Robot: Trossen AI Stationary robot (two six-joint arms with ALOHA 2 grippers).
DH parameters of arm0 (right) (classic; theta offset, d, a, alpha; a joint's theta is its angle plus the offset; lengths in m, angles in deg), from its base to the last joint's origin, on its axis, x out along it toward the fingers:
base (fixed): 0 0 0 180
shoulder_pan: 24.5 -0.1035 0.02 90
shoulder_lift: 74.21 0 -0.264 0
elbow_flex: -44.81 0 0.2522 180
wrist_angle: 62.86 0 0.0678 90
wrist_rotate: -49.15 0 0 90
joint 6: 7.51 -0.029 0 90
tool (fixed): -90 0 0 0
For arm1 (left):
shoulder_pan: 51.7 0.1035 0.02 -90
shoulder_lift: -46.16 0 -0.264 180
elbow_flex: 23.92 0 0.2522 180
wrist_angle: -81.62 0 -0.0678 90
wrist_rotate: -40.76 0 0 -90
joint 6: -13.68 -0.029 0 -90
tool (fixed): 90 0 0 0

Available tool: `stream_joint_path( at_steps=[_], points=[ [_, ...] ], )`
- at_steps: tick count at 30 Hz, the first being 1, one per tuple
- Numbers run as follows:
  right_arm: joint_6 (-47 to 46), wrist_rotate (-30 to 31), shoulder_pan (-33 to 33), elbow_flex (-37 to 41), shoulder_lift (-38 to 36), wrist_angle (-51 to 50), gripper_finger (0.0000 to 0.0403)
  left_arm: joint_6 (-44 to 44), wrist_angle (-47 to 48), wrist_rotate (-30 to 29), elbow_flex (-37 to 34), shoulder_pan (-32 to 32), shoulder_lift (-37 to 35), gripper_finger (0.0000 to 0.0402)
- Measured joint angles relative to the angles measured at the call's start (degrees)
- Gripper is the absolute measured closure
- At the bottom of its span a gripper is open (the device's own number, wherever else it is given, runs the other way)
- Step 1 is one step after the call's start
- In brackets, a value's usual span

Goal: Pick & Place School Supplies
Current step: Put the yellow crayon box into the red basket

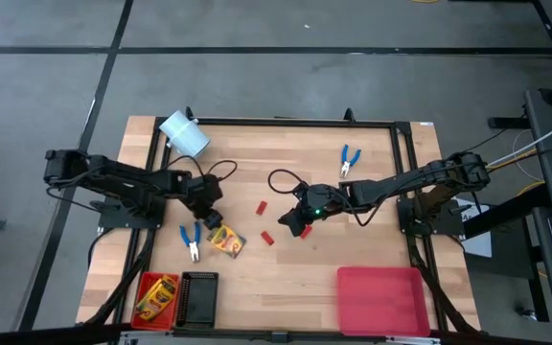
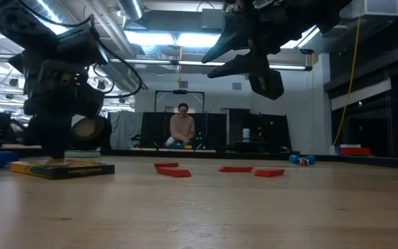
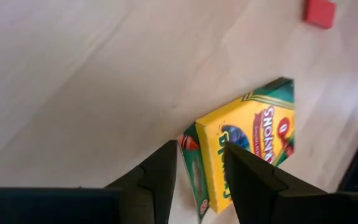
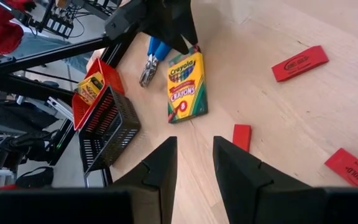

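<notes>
Light wood worktop [image 1: 286, 278] w/ black frame round the edges. Lying on it: crayon box [image 1: 226, 241] left of centre, blue-handled pliers [image 1: 192, 241] just beside it, 2nd pliers [image 1: 349, 160] toward far right. Red pieces near centre: one [image 1: 262, 206] apart, another [image 1: 267, 237] nearer the box. Pale cylinder [image 1: 184, 134] at far-left corner. Near edge: small red tray [image 1: 157, 297] w/ crayon box inside, black tray [image 1: 198, 298] touching it, big red tray [image 1: 381, 300] at right.
</notes>
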Motion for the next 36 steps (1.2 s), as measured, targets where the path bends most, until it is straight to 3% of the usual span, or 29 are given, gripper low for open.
stream_joint_path(
  at_steps=[7, 16, 23, 36],
  points=[
    [0.04, 0.02, 0.0, 0.0, 0.0, -0.02, 0.0296, 0.93, -4.85, 4.68, 0.02, -0.13, 1.83, 0.0272],
    [-0.03, 0.02, 0.0, 0.0, 0.0, -0.09, 0.0296, 0.59, -3.11, 0.66, 0.02, -0.13, 2.12, 0.0272],
    [-0.03, -0.04, 0.0, 0.0, 0.0, -0.15, 0.0296, -0.2, 1.79, 2.78, 0.07, -0.99, 2.12, 0.0272],
    [-0.03, -0.2, 0.0, 0.0, 0.0, -0.15, 0.0295, -0.94, -0.7, 3.76, 0.2, -1.66, 4.2, 0.0272]
  ],
)
